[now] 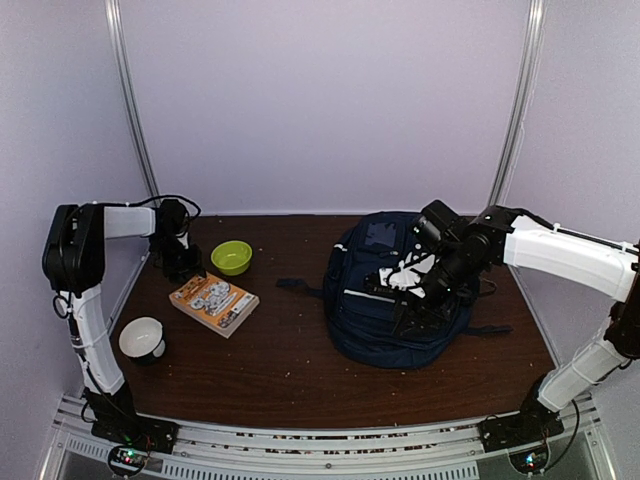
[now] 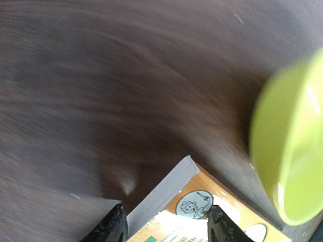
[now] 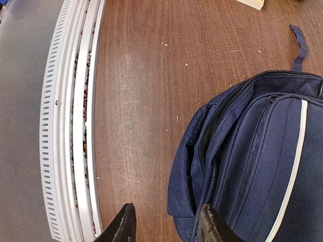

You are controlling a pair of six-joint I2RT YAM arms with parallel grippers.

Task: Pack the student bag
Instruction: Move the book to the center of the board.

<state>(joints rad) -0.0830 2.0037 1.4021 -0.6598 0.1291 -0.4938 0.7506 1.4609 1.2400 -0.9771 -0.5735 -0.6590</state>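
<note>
L gripper (image 2: 166,222) closed on orange paperback book's (image 2: 198,202) far corner. Navy fabric backpack (image 1: 370,300) lies rightward. R gripper (image 3: 165,222) at its edge, grip unclear.

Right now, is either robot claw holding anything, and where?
Yes. The left gripper is closed on a corner of the book; the right gripper is open by the backpack.

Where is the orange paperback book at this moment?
In the top view the orange paperback book lies on the left side of the brown wooden table, between the lime-green bowl and the white cup.
</note>
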